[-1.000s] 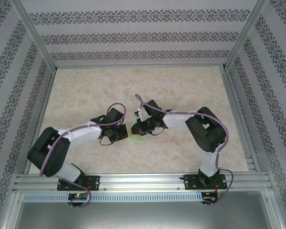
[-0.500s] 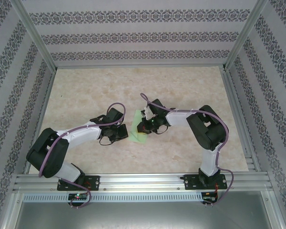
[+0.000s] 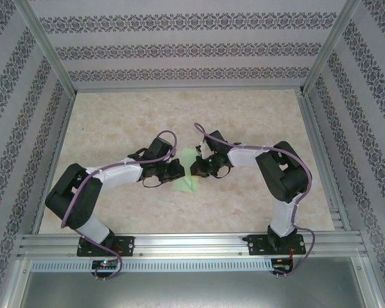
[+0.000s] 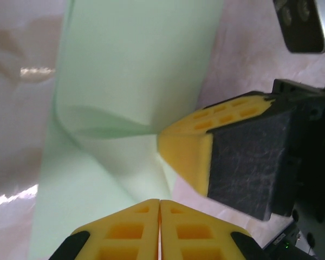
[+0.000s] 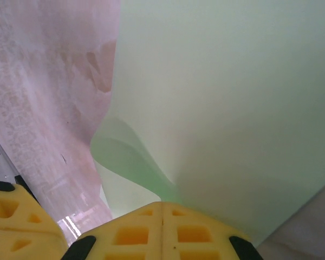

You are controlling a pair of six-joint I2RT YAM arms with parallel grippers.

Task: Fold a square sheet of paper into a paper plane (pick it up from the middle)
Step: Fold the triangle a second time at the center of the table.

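A: Quick status for you. Marbled table (image 3: 115,128), patterned walls (image 3: 179,48) round it. L arm (image 3: 109,174) and R arm (image 3: 269,160) both reach to table centre, wrists nearly nose to nose.

B: Where's the paper?

A: Pale mint-green paper sheet (image 3: 189,183) is mid-table, right between the two wrists. From the top cam it reads long and narrow, not a flat square. L wrist cam shows it bowed, w/ a soft curl and a crease running toward the R tips.

B: Pincers?

A: left gripper (image 3: 180,171): jaws closed tight, its yellow fingertips (image 4: 130,233) pressed together, sheet lies beyond them, so you're not pinching paper. right gripper (image 3: 194,169): clamped on the sheet. From the L cam its tip bites the crease. In its own cam the tips meet and paper fans out from them.

B: Gap btw grippers?

A: Just beside each other. Can't tell if they touch.
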